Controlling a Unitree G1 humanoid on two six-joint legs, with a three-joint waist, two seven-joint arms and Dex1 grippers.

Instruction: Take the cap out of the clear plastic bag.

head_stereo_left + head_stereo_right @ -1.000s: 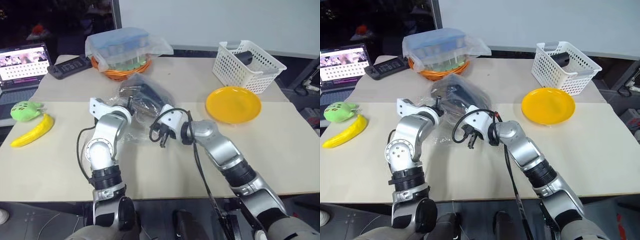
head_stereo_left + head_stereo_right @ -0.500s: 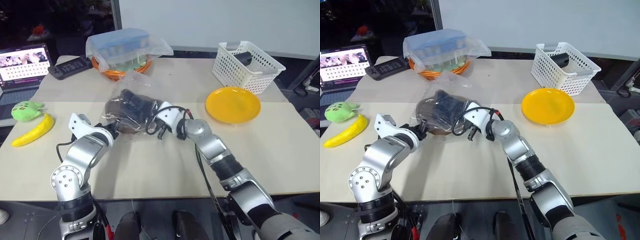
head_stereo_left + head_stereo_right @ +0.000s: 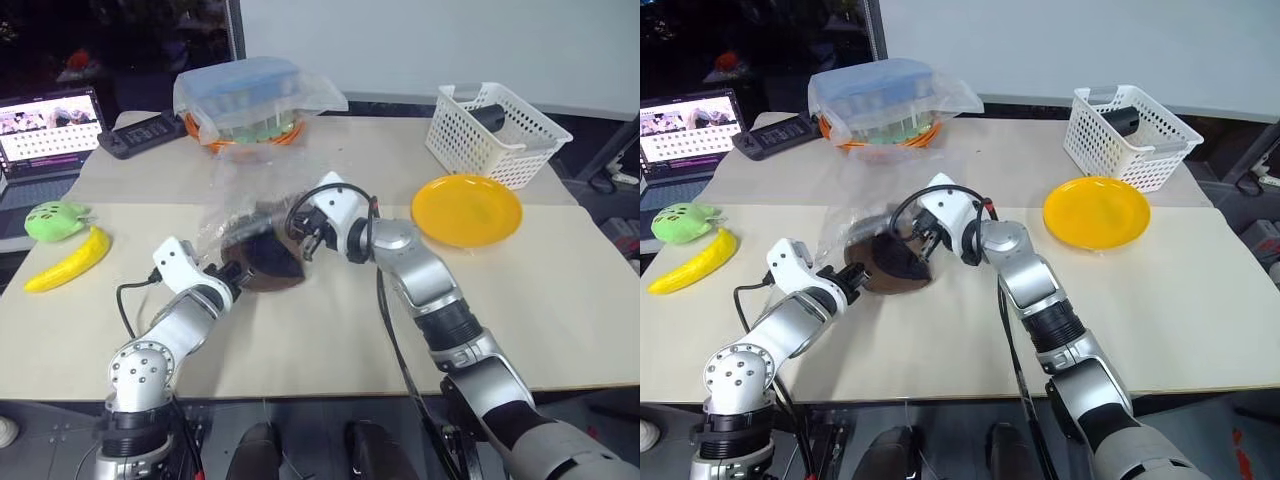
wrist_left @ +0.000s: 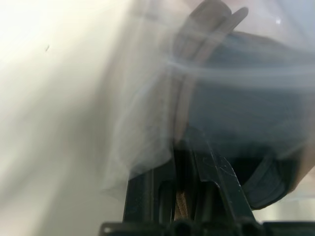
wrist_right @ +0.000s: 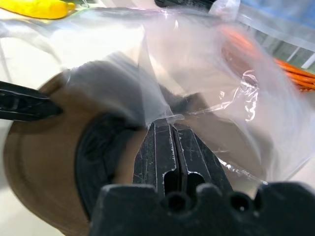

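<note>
cap [image 3: 262,262]: soft, light, floppy, half out of clear plastic bag [image 3: 232,195], well left of yellow disc [image 3: 467,209] | left pincer [image 3: 236,279]: clamped on cap brim, firmest hold | right pincer [image 3: 311,238]: pinching bag film | bag: thin, slippery, likely clings

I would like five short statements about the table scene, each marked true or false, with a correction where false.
1. The right gripper is shut on the clear plastic bag. True.
2. The cap lies on the yellow disc. False: it lies on the table, well apart from the disc.
3. The left gripper is at the cap's edge. True.
4. The banana is in the white basket. False: it lies on the table beside a green toy.
5. The laptop screen is lit. True.
</note>
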